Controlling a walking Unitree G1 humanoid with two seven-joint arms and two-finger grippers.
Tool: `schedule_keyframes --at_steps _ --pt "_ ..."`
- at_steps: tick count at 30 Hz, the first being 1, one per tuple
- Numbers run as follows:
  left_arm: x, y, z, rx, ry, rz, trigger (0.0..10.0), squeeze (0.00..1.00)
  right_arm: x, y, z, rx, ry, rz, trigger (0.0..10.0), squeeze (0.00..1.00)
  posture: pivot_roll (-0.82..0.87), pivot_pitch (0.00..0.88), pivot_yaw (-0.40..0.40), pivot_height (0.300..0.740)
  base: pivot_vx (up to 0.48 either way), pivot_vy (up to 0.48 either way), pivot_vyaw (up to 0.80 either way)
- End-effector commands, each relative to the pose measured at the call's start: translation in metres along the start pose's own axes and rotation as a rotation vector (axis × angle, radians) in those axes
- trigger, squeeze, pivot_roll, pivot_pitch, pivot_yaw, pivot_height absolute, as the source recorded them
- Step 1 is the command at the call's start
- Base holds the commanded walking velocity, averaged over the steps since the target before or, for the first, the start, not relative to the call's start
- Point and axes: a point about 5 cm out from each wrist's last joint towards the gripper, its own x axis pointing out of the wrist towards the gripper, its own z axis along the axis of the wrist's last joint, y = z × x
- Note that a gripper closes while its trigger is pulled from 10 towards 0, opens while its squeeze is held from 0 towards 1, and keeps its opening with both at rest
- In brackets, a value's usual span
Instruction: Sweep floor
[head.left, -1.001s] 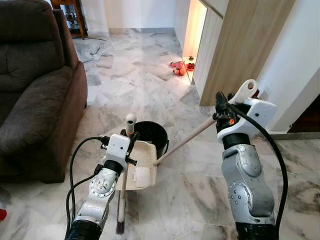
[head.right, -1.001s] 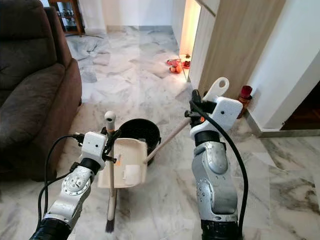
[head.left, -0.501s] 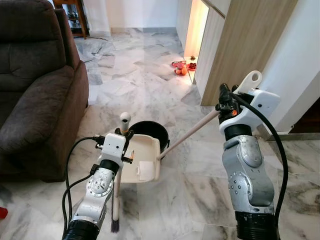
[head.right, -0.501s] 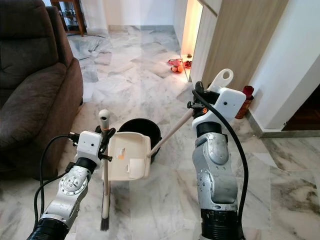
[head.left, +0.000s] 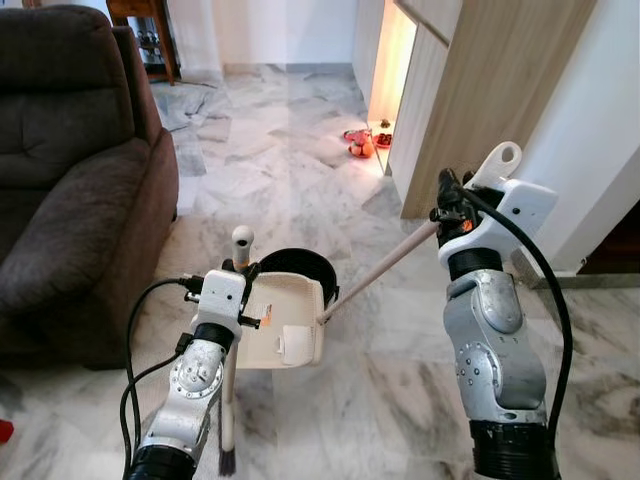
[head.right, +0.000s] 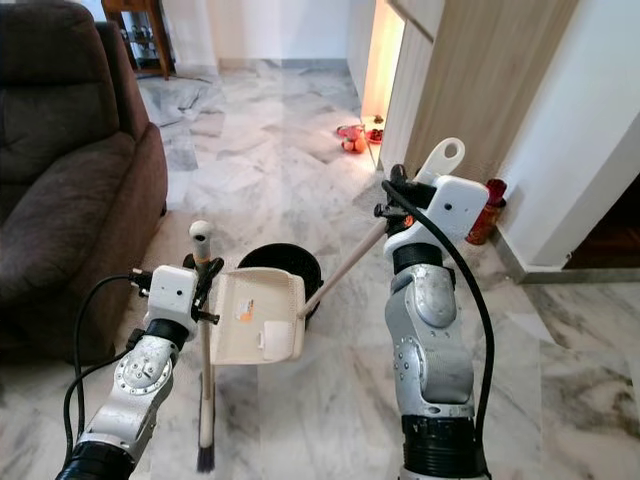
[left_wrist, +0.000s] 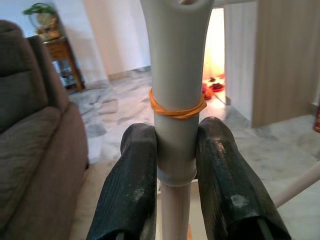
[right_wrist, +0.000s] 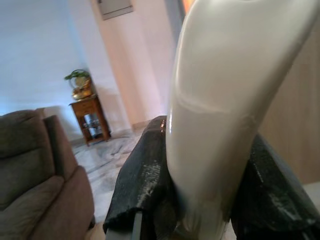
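1. My left gripper (left_wrist: 175, 165) pinches the broom (head.right: 204, 380) handle, bristles on the floor at seven o'clock.
2. My right gripper (right_wrist: 200, 200) clamps the dustpan (head.right: 258, 316) handle, pan tilted over the black bin (head.right: 292, 264), centre.

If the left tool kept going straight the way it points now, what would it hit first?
Probably nothing close: the left tool, shut on the brush handle, points over open marble floor toward the far wall, though depth is unclear.
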Motion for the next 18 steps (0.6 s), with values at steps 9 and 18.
schedule_keyframes --at_steps 9,18 --pt "0.0037 0.0019 0.0125 0.034 -0.068 0.01 10.0 0.0 0.0046 0.0076 0.0128 0.026 -0.068 0.036 10.0 0.0 0.11 0.0 -0.026 0.74 0.326 0.0 0.1" --pt "0.0041 0.0025 0.0135 0.035 -0.073 0.016 10.0 0.0 0.0047 0.0099 0.0125 0.033 -0.07 0.05 10.0 0.0 0.12 0.0 -0.027 0.74 0.35 0.0 0.2"
